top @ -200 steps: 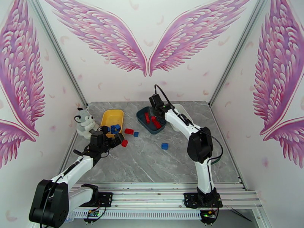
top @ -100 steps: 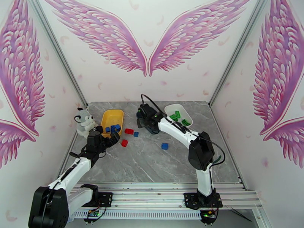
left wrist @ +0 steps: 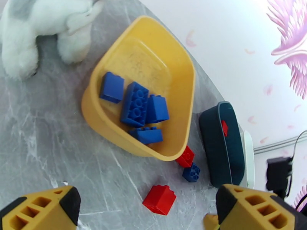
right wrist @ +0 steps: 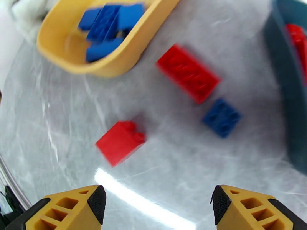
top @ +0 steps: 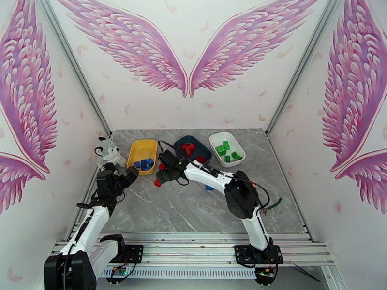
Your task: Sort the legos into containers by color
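Right arm stretched left across table (top: 193,209); right gripper (top: 164,174) fingers spread, empty; small red lego (right wrist: 120,142) just ahead; left arm bent, left gripper (left wrist: 147,206) spread wide near yellow tray (left wrist: 176,73) holding 4 blue legos (left wrist: 134,106); top view adds green legos (top: 225,150) in white tray (top: 227,134).

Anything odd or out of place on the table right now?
Nothing spilled or damaged. The husky beside the yellow tray is no brick. A long red brick, a small red brick and a blue brick lie loose near it, unsorted.
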Action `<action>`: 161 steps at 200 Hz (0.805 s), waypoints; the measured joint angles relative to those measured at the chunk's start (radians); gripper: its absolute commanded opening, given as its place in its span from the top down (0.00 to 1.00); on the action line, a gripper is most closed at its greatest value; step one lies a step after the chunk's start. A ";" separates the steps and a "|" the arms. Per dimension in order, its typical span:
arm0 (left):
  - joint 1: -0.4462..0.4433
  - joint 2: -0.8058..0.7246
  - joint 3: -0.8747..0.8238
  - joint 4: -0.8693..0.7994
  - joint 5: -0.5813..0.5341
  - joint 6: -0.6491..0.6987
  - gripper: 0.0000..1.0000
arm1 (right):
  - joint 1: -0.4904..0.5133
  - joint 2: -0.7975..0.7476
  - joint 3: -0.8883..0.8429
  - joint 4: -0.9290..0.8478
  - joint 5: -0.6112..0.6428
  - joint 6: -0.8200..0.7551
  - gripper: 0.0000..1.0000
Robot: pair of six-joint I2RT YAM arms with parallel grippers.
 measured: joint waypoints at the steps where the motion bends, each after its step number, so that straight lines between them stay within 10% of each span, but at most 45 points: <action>1: 0.002 0.000 -0.001 0.000 0.002 -0.001 0.01 | 0.001 0.001 0.000 0.000 -0.001 0.000 0.18; 161: 0.034 0.014 -0.022 0.044 0.077 -0.041 0.01 | 0.043 0.279 0.255 -0.008 0.012 0.069 0.28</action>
